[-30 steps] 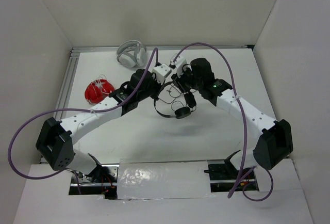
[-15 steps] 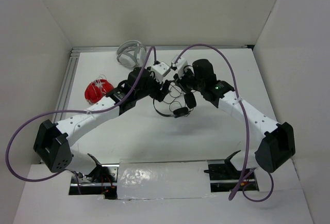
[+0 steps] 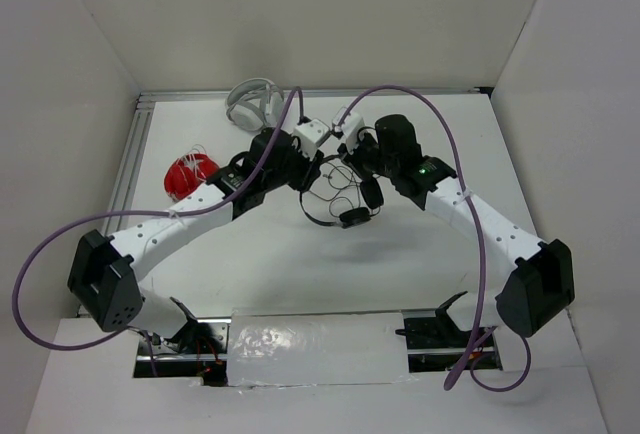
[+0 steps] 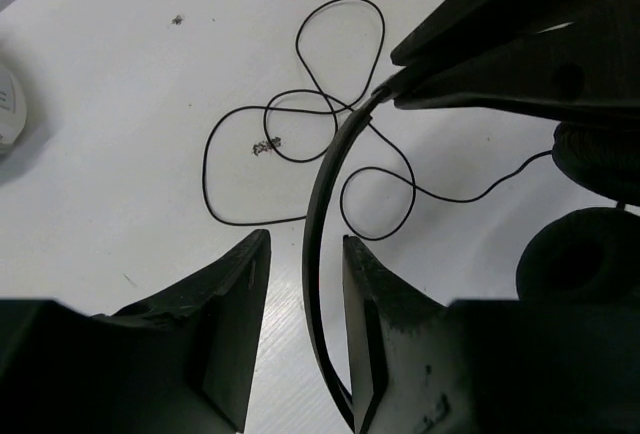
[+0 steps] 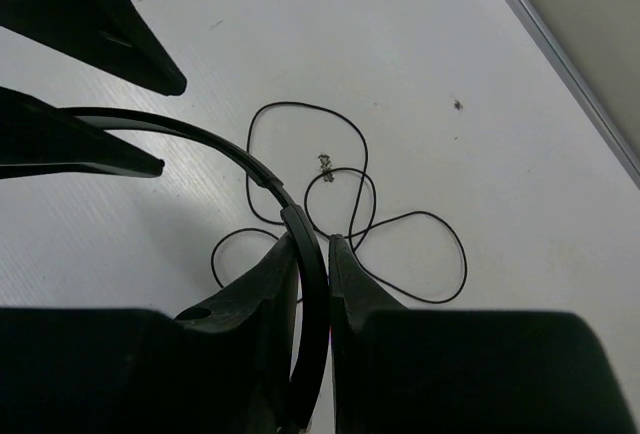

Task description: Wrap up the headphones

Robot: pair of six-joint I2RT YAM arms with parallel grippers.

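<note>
Right gripper clamps headphones by the band; left gripper straddles it, fingers apart. Wrist views resolve cord loops on table; overhead barely does.

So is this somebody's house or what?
Probably a robot test lab, not a house: two robot arms at a white table, plain white walls boxed around it, and headphones to practise on.

Your top view looks down from above and behind the arm bases, far enough to frame the whole table; each wrist view sits close, looking down past its own fingers; both share the headphones and cord, from opposite sides
</note>
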